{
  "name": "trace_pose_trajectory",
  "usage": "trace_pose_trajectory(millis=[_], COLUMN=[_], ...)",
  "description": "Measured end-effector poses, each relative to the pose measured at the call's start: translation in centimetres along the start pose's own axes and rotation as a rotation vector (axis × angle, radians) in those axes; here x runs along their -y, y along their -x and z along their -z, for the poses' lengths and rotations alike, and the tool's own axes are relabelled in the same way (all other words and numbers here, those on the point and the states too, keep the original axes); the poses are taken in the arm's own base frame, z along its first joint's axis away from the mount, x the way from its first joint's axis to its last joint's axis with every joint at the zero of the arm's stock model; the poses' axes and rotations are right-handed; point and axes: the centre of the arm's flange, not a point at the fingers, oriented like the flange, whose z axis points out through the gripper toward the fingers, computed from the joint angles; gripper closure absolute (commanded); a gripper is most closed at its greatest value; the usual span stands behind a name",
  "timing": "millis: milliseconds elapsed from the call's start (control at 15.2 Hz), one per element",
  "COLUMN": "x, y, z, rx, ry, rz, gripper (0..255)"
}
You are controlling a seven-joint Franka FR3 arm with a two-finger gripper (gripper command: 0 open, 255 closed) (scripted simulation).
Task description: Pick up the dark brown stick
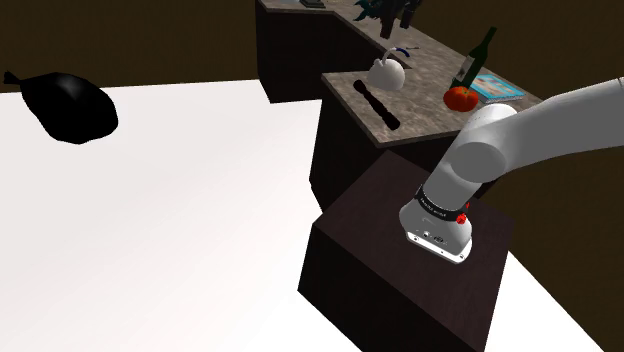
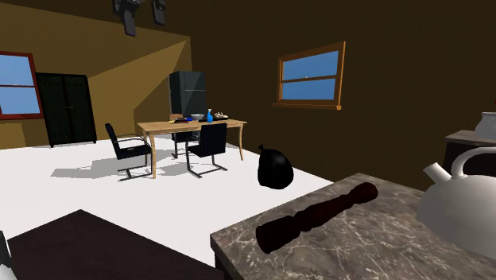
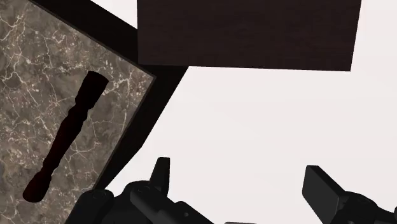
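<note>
The dark brown stick [image 1: 375,103] is a turned, baluster-like rod lying flat on the marbled stone counter [image 1: 430,115], close to its near edge. It lies on the counter top [image 2: 373,246], where the stick [image 2: 318,215] points toward a pale kettle. My gripper [image 3: 242,184] is open, its black fingers [image 3: 162,173] wide apart with nothing between them. It looks down on white floor beside the counter's corner. The stick [image 3: 63,137] lies off to the side of one finger, well away from both.
A white kettle [image 1: 388,70], a red round thing [image 1: 462,97], a dark bottle [image 1: 480,52] and a blue book [image 1: 494,87] share the counter. The arm's wrist [image 1: 437,222] hangs over the white floor. A black bag [image 1: 70,105] lies on the white floor.
</note>
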Motion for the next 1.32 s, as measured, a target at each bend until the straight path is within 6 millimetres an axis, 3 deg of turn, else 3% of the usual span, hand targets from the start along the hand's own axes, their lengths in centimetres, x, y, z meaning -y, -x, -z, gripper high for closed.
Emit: trace_pose_trajectory(millis=[132,330,1320], x=[-0.5,-2.4,-15.6], y=[-0.3,-1.6,-8.5], z=[-0.4,-2.7,-16.6], rx=[0.001,0.004,0.018], ry=[-0.001,-0.008,-0.049], rz=[-0.005,-0.033,-0.193], gripper=[0,0,0])
